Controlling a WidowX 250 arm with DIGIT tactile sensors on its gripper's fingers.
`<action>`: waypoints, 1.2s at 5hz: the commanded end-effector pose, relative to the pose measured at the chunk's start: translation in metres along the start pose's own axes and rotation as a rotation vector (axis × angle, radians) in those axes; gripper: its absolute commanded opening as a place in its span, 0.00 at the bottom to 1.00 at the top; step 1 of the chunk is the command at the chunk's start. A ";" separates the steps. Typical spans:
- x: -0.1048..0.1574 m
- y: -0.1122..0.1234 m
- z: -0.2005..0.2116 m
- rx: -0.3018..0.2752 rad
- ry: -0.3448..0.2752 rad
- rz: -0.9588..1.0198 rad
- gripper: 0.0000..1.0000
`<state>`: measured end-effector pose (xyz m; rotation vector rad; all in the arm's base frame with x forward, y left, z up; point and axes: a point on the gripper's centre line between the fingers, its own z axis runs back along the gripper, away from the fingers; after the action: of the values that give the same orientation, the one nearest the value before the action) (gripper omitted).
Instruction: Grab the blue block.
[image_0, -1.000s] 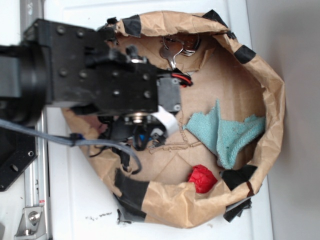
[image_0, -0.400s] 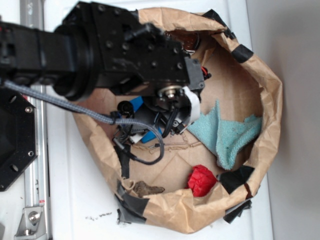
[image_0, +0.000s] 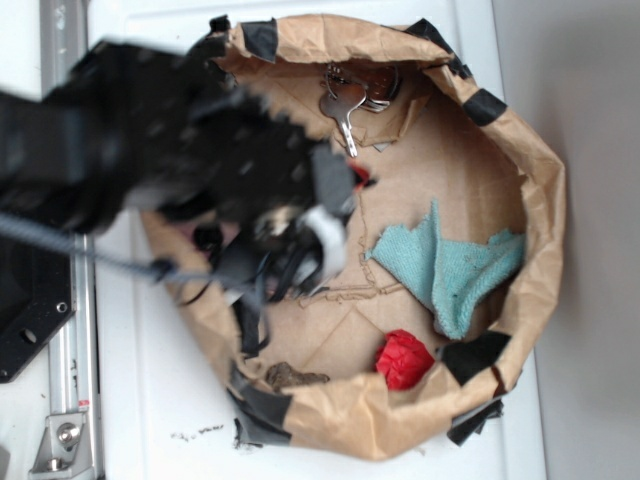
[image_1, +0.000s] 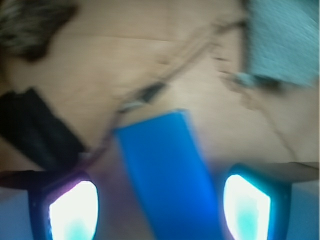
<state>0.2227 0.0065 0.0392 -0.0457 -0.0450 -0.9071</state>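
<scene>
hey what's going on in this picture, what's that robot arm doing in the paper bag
A black robot arm is reaching into a rolled-down brown paper bag after a flat bright blue block. In the wrist view the block lies between the two fingers of the gripper, with gaps showing on both sides, so it does not look clamped. The picture is blurred. Also in the bag: a teal terry cloth, a red crumpled ball and metal keys.
</scene>
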 end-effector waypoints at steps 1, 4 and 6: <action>0.020 -0.023 -0.021 0.034 0.028 -0.080 1.00; 0.023 -0.003 -0.036 0.034 0.038 -0.036 1.00; 0.017 0.010 -0.036 0.026 0.037 0.005 0.00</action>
<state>0.2465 -0.0042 0.0110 -0.0049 -0.0307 -0.9069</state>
